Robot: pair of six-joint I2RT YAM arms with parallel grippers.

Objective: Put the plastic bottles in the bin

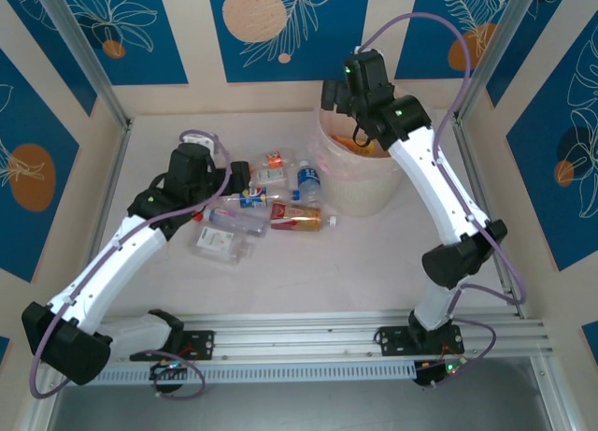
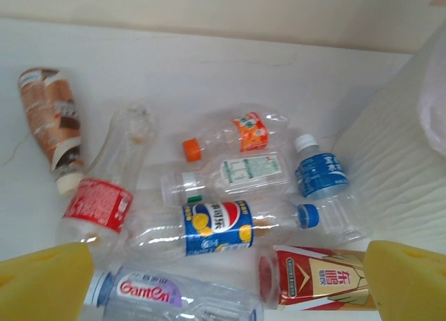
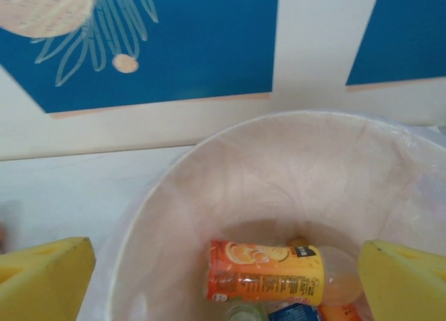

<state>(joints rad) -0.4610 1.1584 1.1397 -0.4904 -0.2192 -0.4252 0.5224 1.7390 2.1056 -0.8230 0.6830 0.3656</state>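
Note:
Several plastic bottles lie in a loose pile on the white table, left of the bin. My left gripper hangs open above them, nothing between its yellow fingers. Under it lie a blue-label bottle, a red-and-gold one and a clear one with a purple label. Farther off lie orange-label, red-label and brown-label bottles. My right gripper stands open and empty over the bin's mouth, where an orange-label bottle lies at the bottom.
The bin's cream wall rises close on the right of the pile. Blue-and-cream panels enclose the table at the back and sides, with metal posts at the corners. A metal rail runs along the near edge.

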